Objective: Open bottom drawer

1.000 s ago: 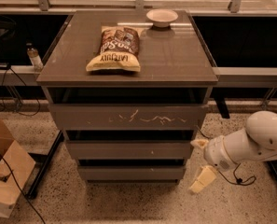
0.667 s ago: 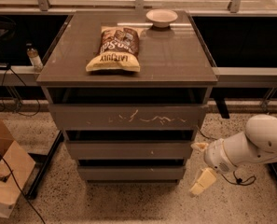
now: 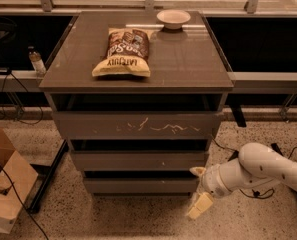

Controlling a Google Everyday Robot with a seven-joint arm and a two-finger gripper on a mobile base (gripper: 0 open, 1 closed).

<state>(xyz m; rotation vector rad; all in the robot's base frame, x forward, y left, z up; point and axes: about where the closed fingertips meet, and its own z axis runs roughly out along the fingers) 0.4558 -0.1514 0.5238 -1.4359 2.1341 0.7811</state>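
Observation:
The bottom drawer [image 3: 138, 185] is the slim, unmarked grey-brown front at the foot of the cabinet, below the mid-sized front [image 3: 138, 160] and the tall scratched front [image 3: 138, 126]. It looks pushed in. My gripper [image 3: 198, 190] is at the drawer's right end, low near the floor, on a white arm coming from the right. One cream finger [image 3: 198, 171] sits by the drawer's upper right corner. The other [image 3: 200, 206] hangs below, near the floor. The jaws stand spread apart with nothing between them.
A chip bag [image 3: 124, 53] and a white bowl [image 3: 173, 18] lie on the cabinet top [image 3: 188, 64]. A cardboard box [image 3: 5, 186] stands on the floor at left. A small bottle [image 3: 36, 61] stands on the left ledge. Cables trail on the floor at right.
The gripper and arm have shifted slightly left and down toward the drawer's right end. The drawers have not moved.

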